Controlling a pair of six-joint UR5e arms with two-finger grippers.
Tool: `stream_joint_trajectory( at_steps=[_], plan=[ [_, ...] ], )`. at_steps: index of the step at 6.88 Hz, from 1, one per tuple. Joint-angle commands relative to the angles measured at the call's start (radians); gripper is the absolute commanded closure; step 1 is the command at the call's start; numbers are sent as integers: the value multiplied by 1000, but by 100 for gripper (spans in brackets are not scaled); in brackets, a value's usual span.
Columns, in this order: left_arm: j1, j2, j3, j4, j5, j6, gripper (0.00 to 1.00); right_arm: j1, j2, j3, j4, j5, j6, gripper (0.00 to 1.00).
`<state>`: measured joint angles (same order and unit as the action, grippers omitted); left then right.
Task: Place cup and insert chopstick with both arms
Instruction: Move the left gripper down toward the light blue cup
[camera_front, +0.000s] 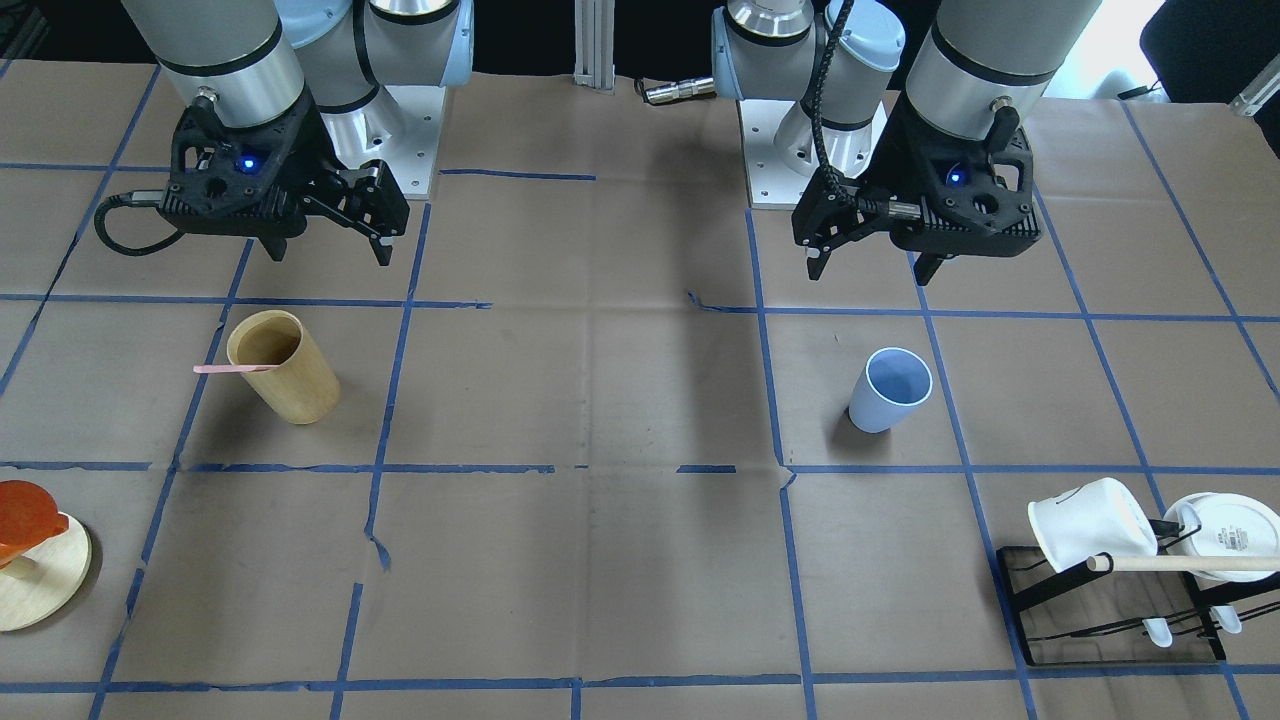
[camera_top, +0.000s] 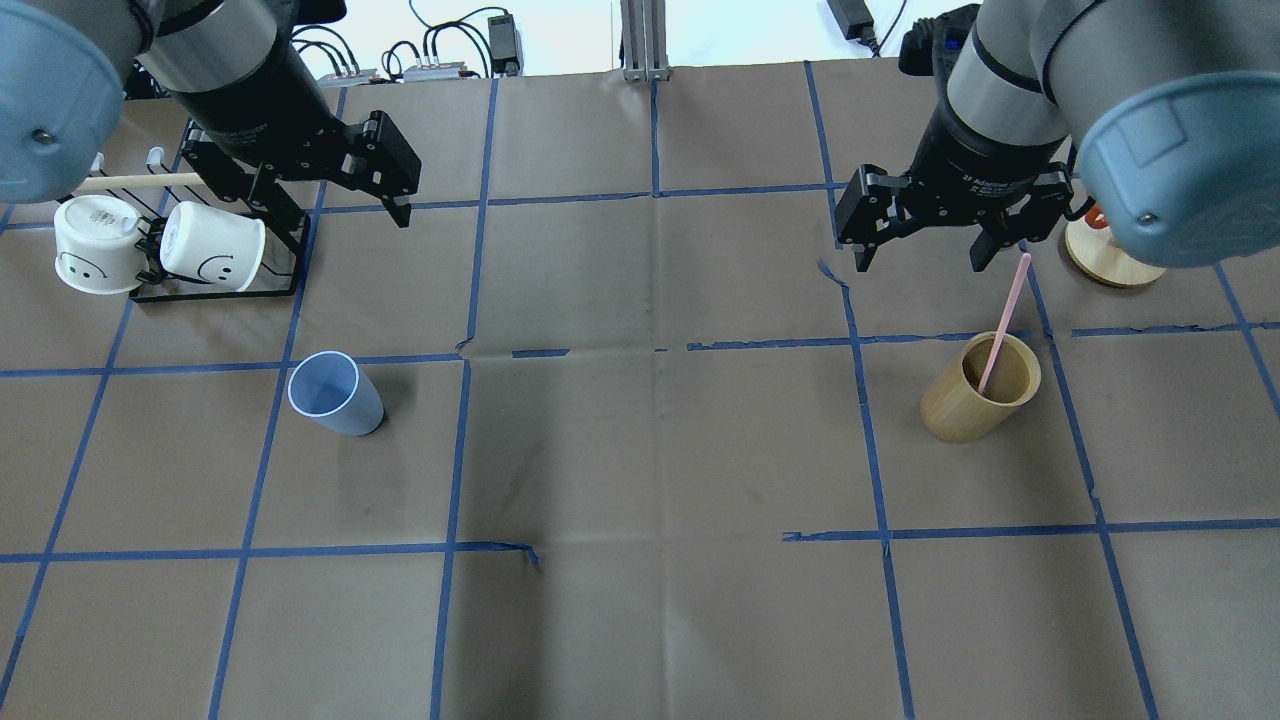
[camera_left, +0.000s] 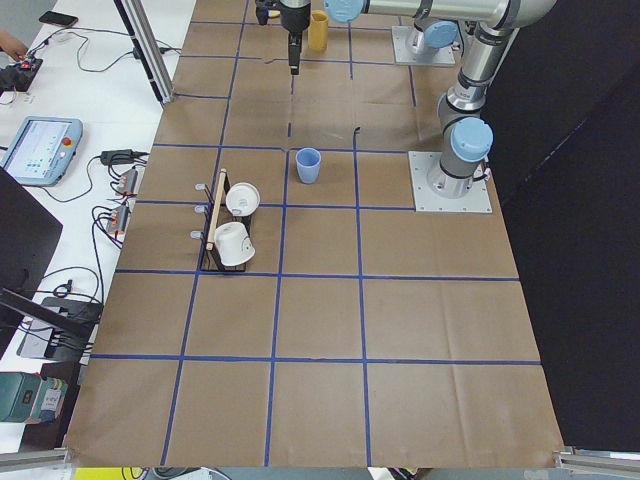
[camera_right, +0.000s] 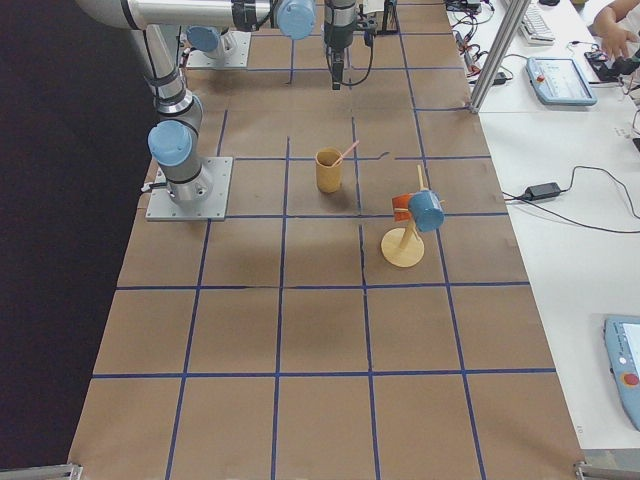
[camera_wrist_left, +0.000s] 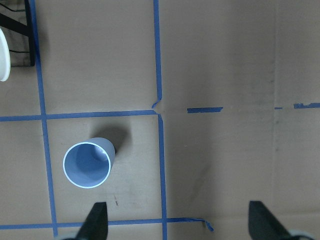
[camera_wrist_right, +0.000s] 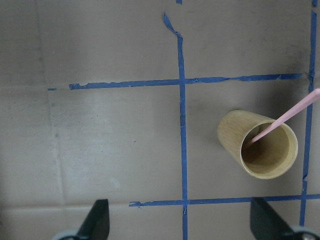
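The light-blue cup (camera_top: 335, 395) stands upright on the brown table, also in the front view (camera_front: 888, 392) and the left wrist view (camera_wrist_left: 87, 164). My left gripper (camera_top: 335, 215) hovers open and empty behind it, apart from it. One pale-pink chopstick (camera_top: 1003, 320) leans inside a tan wooden cup (camera_top: 980, 400), its top sticking out over the rim; it also shows in the right wrist view (camera_wrist_right: 285, 117). My right gripper (camera_top: 920, 262) hovers open and empty just behind the wooden cup, not touching the chopstick.
A black rack (camera_top: 215, 295) with two white mugs (camera_top: 210, 258) and a wooden rod (camera_front: 1180, 564) stands at the far left. A round wooden stand (camera_top: 1105, 265) with an orange piece is at the far right. Blue tape lines grid the table.
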<state>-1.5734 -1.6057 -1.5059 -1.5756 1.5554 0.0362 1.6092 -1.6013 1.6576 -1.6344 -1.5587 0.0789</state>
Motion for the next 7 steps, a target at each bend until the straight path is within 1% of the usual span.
stream_joint_trajectory(
  at_steps=[1, 2, 3, 4, 5, 6, 7],
  plan=[
    [33, -2, -11, 8, 0, 33, 0, 0, 4, 1, -2, 2, -4, 0],
    [96, 0, -28, 3, -1, 59, 0, 0, 3, -4, -2, 2, 5, 0],
    [177, 3, -46, 3, -3, 147, 0, 0, 3, 1, -2, 2, 4, 0],
    [215, -2, -80, -4, 0, 165, 0, 0, 1, 1, -2, 2, 4, 0],
    [248, -3, -139, 17, 0, 183, 0, 0, 4, 1, -4, 2, 4, 0],
    [281, -13, -205, 107, 0, 191, 0, 0, 4, 1, -5, 2, 4, 0],
    [306, -22, -271, 168, 0, 198, 1, 0, 4, -9, -4, 2, 4, 0]
  ],
)
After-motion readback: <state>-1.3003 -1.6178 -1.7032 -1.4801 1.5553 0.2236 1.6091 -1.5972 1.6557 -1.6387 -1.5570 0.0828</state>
